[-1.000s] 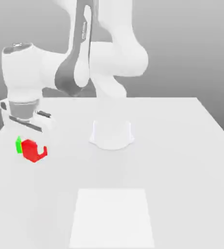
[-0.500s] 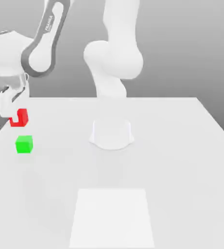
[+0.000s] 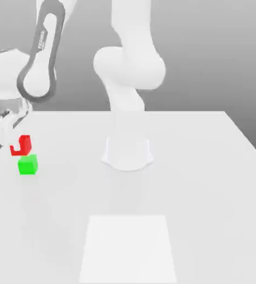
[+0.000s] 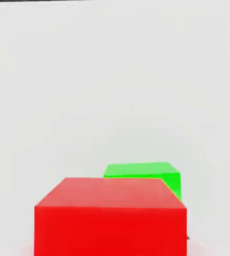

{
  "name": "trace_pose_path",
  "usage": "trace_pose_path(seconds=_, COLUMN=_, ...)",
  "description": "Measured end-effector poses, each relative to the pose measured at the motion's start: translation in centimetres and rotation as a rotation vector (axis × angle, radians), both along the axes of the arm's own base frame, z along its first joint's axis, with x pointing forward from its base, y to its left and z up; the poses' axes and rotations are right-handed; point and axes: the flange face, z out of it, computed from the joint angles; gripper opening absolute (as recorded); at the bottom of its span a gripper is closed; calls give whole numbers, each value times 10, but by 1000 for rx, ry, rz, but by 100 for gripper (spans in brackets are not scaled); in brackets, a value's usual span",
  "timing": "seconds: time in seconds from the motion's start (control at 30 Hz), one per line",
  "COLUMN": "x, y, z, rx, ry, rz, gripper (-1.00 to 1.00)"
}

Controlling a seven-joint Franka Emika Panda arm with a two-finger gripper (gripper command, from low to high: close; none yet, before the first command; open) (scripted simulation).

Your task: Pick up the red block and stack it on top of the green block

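we see gripper (image 3: 16, 145) clamped on red block (image 3: 22, 145); red block just above green block (image 3: 28, 165), shifted slightly toward exterior view's left; green block on table (image 3: 196, 166)

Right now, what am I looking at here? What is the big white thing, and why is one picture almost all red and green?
The white thing is a robot arm on a white table, drawn by a simulator. Its grasping part, the end effector, holds the red block just above the green block, which sits on the table. One picture comes from a camera off the arm. The other comes from a camera on the hand, so the red block looms close, with the green block beyond it.
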Motion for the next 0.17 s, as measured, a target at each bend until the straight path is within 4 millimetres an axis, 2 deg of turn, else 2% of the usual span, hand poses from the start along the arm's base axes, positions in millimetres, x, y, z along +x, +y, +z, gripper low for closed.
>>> trace_pose_path(seconds=0.1, x=-5, y=4, z=-15, rx=-4, ry=20, rz=-5, gripper=-100)
trace_pose_path(seconds=0.13, x=-7, y=4, z=-18, rx=-5, ry=24, rz=-9, gripper=100)
trace_pose_path(seconds=0.17, x=-7, y=4, z=-18, rx=-5, ry=24, rz=-9, gripper=100)
